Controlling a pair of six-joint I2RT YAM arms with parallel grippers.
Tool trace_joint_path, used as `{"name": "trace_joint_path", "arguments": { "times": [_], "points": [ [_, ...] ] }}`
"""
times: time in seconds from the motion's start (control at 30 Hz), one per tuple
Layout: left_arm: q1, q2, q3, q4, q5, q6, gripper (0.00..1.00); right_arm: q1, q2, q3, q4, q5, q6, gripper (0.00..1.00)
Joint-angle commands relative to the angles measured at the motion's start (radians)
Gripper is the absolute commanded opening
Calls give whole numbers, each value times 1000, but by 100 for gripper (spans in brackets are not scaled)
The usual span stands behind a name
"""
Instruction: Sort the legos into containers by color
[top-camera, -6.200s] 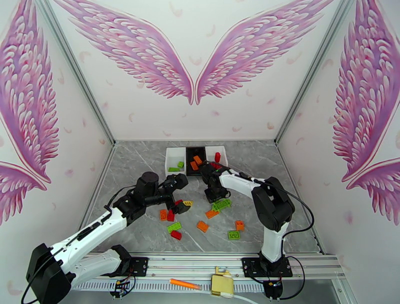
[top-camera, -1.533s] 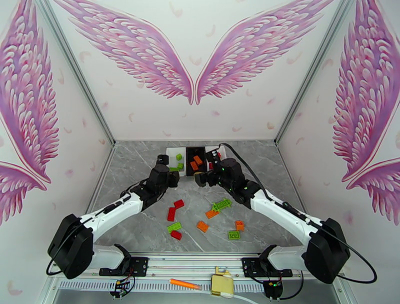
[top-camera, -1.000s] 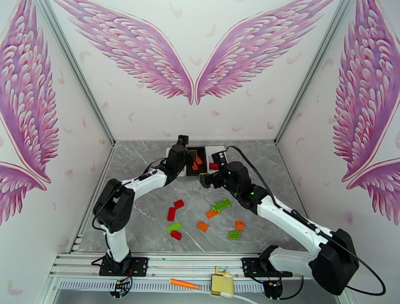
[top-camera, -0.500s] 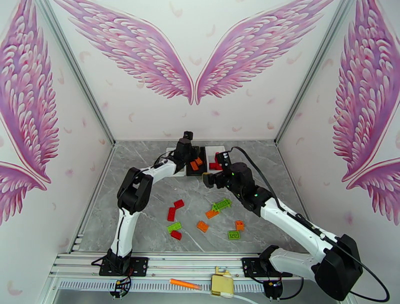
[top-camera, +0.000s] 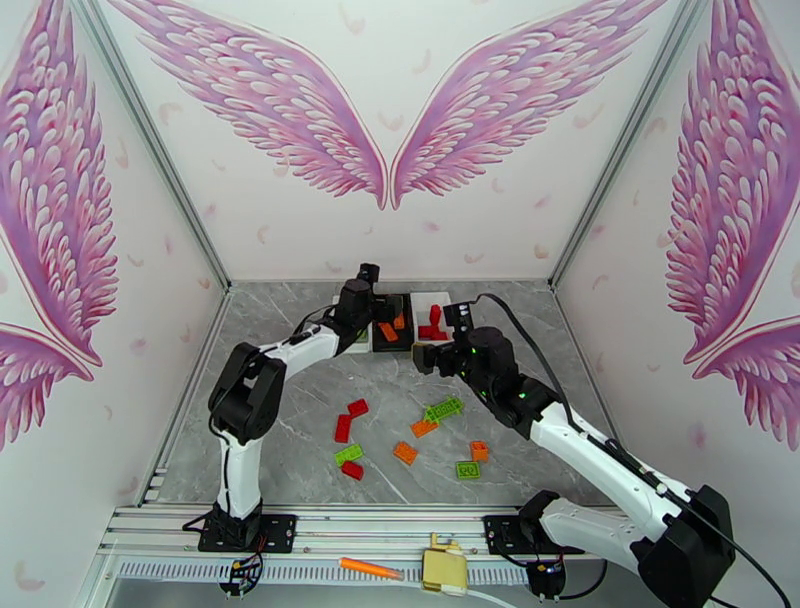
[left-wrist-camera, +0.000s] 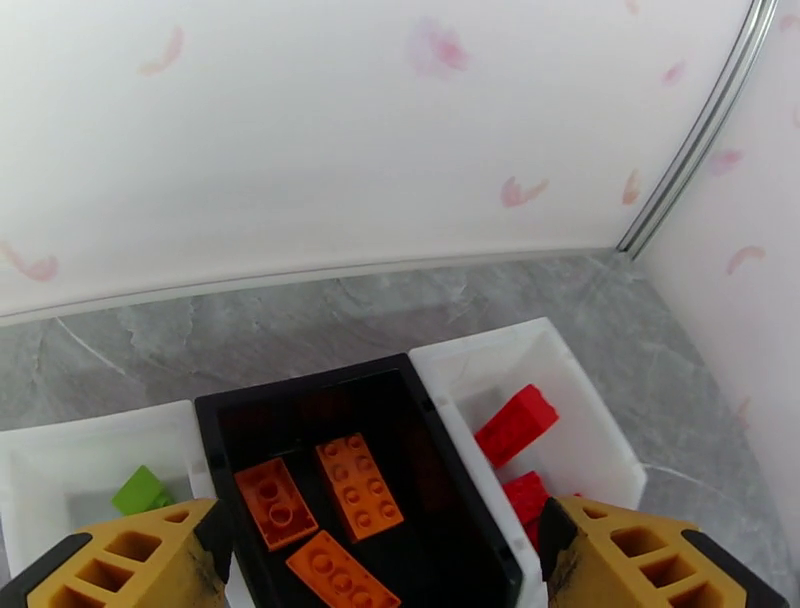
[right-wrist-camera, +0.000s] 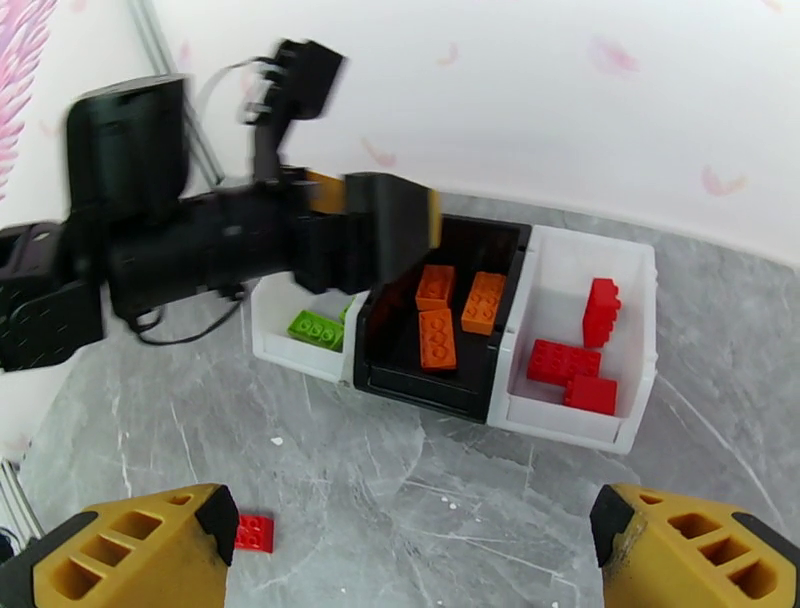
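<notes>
Three containers stand in a row at the back: a white bin (left-wrist-camera: 60, 470) with a green lego (left-wrist-camera: 140, 490), a black bin (left-wrist-camera: 300, 405) with three orange legos (left-wrist-camera: 358, 485), and a white bin (left-wrist-camera: 590, 440) with red legos (left-wrist-camera: 516, 425). My left gripper (left-wrist-camera: 385, 575) hangs open over the black bin (top-camera: 392, 340), nothing between its yellow fingers (left-wrist-camera: 130, 560). My right gripper (right-wrist-camera: 415, 560) stands open in front of the bins, near the right white bin (top-camera: 432, 300). Several red, orange and green legos lie loose mid-table, such as a green one (top-camera: 443, 409) and a red one (top-camera: 342, 428).
An orange stick (top-camera: 370, 568) and a beige block (top-camera: 445, 570) lie on the front rail between the arm bases. The walls close in right behind the bins. The left arm (right-wrist-camera: 200, 250) reaches across above the left white bin.
My left gripper has opened above the black bin, which now holds three orange legos. The right gripper has drifted slightly right, still open.
</notes>
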Motion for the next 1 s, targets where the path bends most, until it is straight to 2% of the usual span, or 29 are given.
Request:
{"name": "trace_joint_path", "arguments": {
  "times": [0.0,0.2,0.33,0.63,0.8,0.97],
  "points": [
    [-14,-158,-147,94,45,71,90,-8,-10,-6,-104,110,161,99],
    [-29,-380,-420,186,170,176,98,-7,13,21,-297,138,401,99],
    [-41,-514,-523,117,283,282,99,-6,53,14,-380,132,566,97],
    [-51,-712,-707,-32,498,524,99,-4,207,22,-461,71,701,91],
    [-68,-759,-697,-168,526,602,99,-2,296,10,-440,0,774,84],
    [-71,-763,-711,-165,524,609,99,-3,364,-16,-390,-57,844,79]
  ]
}}
